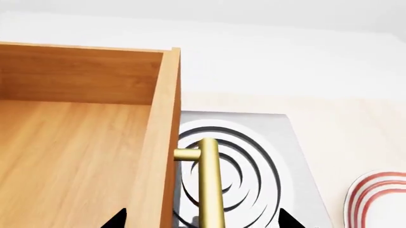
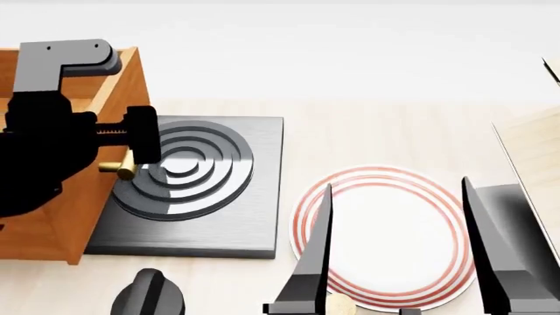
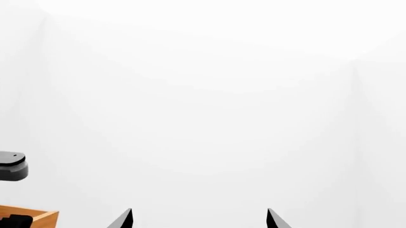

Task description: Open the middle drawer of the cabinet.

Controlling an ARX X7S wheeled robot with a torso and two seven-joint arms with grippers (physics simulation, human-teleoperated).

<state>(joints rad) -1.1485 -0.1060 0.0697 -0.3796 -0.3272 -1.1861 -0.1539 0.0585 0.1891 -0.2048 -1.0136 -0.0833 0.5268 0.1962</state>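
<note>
The cabinet (image 2: 52, 223) stands at the left of the head view, orange-brown wood, partly hidden by my left arm. A drawer (image 1: 70, 152) is pulled out and I look down into its empty box; its place in the stack is hidden. Its brass bar handle (image 1: 208, 185) sticks out over the stove plate and also shows in the head view (image 2: 118, 168). My left gripper (image 1: 201, 219) is open, one fingertip over the drawer's inside, the other beyond the handle, touching neither; it also shows in the head view (image 2: 131, 154). My right gripper (image 2: 398, 262) is open and empty above a plate.
A grey stove plate (image 2: 254, 197) with dark rings lies right beside the cabinet. A white plate (image 2: 385, 197) with red rings lies to its right. A pale wooden rack (image 2: 536, 151) is at the far right. A dark knob-like part (image 2: 149, 296) shows at the front edge.
</note>
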